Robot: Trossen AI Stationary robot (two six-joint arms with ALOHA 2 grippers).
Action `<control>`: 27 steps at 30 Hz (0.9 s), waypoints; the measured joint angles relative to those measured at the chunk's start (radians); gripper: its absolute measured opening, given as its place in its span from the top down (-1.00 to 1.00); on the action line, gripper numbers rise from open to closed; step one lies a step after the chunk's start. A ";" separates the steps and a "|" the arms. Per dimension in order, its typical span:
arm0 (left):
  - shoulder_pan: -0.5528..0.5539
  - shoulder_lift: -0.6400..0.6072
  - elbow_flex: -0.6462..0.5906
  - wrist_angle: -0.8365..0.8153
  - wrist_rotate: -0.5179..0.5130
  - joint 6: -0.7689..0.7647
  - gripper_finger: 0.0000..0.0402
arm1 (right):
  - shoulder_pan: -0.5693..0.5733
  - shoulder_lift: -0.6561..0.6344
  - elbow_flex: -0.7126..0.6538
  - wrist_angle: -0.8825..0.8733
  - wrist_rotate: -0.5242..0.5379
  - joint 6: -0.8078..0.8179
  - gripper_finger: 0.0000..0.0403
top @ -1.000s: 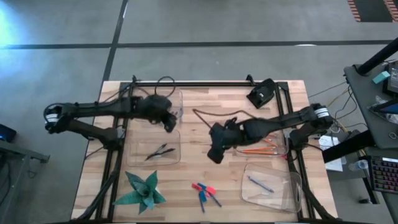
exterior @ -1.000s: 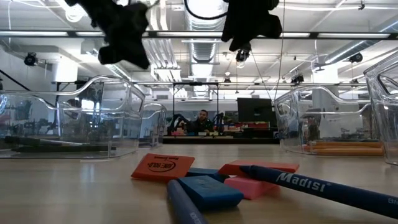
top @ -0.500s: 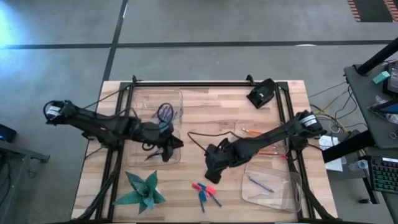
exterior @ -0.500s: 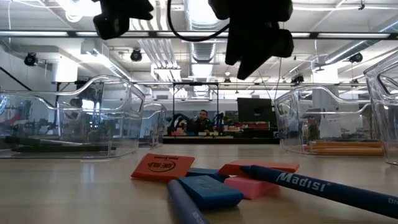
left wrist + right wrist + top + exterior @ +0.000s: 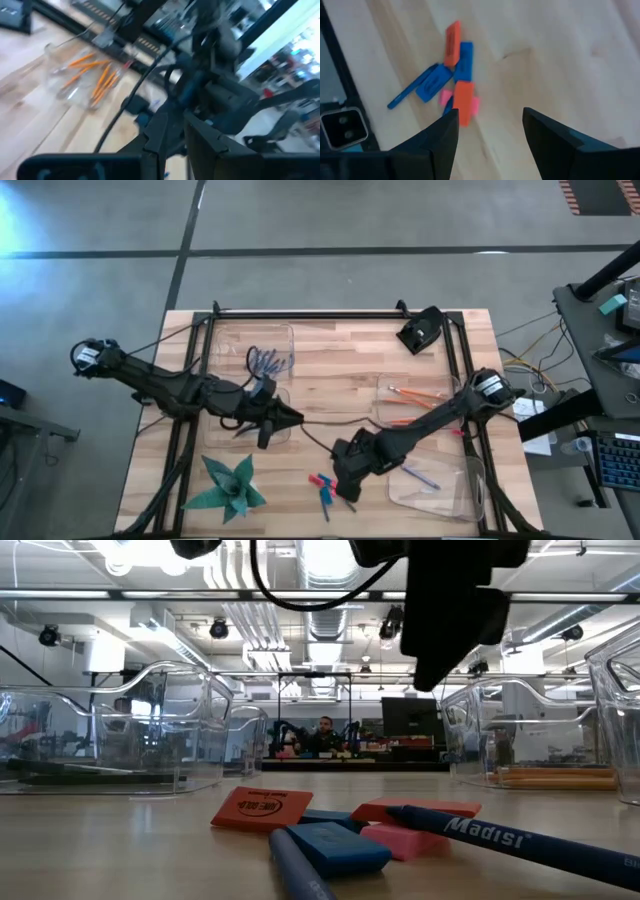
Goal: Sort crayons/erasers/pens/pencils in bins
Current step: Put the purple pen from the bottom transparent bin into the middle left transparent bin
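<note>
Near edge of the tabletop (image 5: pixel 300 370): loose pile of erasers (image 5: pixel 458 98), orange-red, pink and blue blocks, with a blue pen or crayon among them, lying about midway along that edge. None of it is binned yet.

Right gripper (image 5: pixel 345 480) has swung from the tabletop's middle, beside the pencil bin, down to just above and beside this pile over the last second. Its jaws have spread as it came and now stand about half open with nothing between them; the right wrist view looks straight down on the erasers through the gap. Judgement: this is the approach for the next pick, most likely an eraser, with the descent and closing yet to come.

Right near corner: a clear bin (image 5: pixel 455 490) holds one thin blue stick.

Left side, mid-depth: left gripper (image 5: pixel 285 418) has moved from the far-left bin to the right edge of the bin of dark sticks (image 5: pixel 225 430). Jaws nearly together; whether anything is pinched I cannot tell.

Right side, mid-depth: the pencils (image 5: pixel 415 396) lie in their bin, orange, several together.

Far left: a bin (image 5: pixel 285 340) with thin blue sticks inside.
</note>
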 joint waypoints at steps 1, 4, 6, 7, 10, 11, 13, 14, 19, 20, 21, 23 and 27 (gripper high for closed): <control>-0.004 0.000 0.000 0.021 0.000 -0.001 0.75 | 0.008 0.000 0.000 -0.003 0.000 0.007 -0.04; -0.023 0.000 0.000 0.058 -0.003 -0.001 0.75 | 0.031 0.000 0.000 -0.003 0.007 0.035 -0.04; -0.038 0.000 -0.001 0.073 -0.007 -0.002 0.75 | 0.044 -0.001 0.000 -0.006 0.013 0.045 -0.04; -0.046 0.000 -0.001 0.074 -0.015 -0.002 0.75 | 0.051 -0.001 0.000 -0.003 0.022 0.046 -0.04; -0.073 0.000 0.001 0.076 -0.045 -0.002 0.75 | 0.070 0.000 0.000 0.022 0.046 0.058 -0.04; -0.083 0.000 0.001 0.082 -0.053 -0.002 0.75 | 0.076 0.000 0.000 0.025 0.049 0.063 -0.04; -0.100 0.000 0.001 0.105 -0.074 -0.003 0.75 | 0.087 0.007 0.000 0.034 0.072 0.069 -0.04; -0.108 0.000 0.000 0.106 -0.084 -0.003 0.75 | 0.093 0.009 0.000 0.042 0.085 0.069 -0.04; -0.132 0.001 -0.002 0.115 -0.123 -0.028 0.75 | 0.110 0.034 0.000 0.051 0.113 0.067 -0.04; -0.134 0.005 -0.002 0.124 -0.132 -0.033 0.75 | 0.110 0.047 0.000 0.050 0.113 0.062 -0.04; -0.136 0.008 -0.002 0.128 -0.133 -0.043 0.75 | 0.110 0.056 0.000 0.058 0.113 0.062 -0.04; -0.140 0.017 -0.002 0.130 -0.136 -0.051 0.75 | 0.114 0.069 -0.001 0.063 0.113 0.059 -0.04; -0.146 0.046 -0.002 0.150 -0.137 -0.058 0.75 | 0.115 0.091 -0.001 0.074 0.115 0.058 -0.04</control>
